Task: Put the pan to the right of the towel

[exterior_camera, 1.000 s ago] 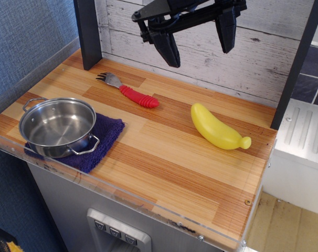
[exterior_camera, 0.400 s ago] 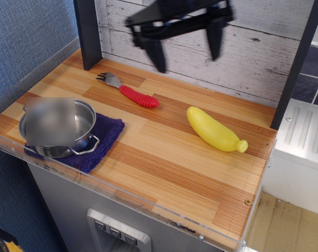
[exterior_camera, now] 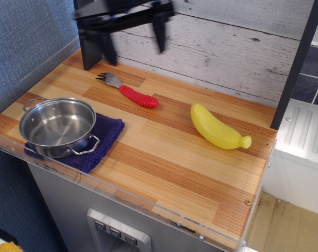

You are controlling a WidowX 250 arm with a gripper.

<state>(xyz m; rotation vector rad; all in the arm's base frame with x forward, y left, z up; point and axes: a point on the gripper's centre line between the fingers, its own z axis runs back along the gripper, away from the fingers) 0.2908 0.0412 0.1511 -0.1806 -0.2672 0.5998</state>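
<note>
The black gripper [exterior_camera: 134,38] hangs blurred at the far left of the scene, high over the table, its two dark tapering jaws spread wide apart with nothing between them. Just below and near it lies a fork with a dull grey metal head and a ribbed red plastic handle [exterior_camera: 128,91], flat on the wood, its tines pointing left toward a dark square upright post [exterior_camera: 88,39]. Behind both runs a back wall of whitewashed, weathered wooden planks [exterior_camera: 237,50]. The table [exterior_camera: 175,157] is a laminate of warm brown and pale striped wood grain, edged at the near side by a clear acrylic lip. Right of the fork and well apart from it lies a smooth, glossy yellow plastic banana [exterior_camera: 218,127], its stubby stem pointing right. At the near left corner sits the small round shiny stainless-steel pan [exterior_camera: 58,127], low-walled with straight sides, a wire loop handle at its far left and another at its near right. It rests on top of the dark purple-blue terry towel [exterior_camera: 104,137], whose soft nubby weave shows to the right and near side of the pan.
</note>
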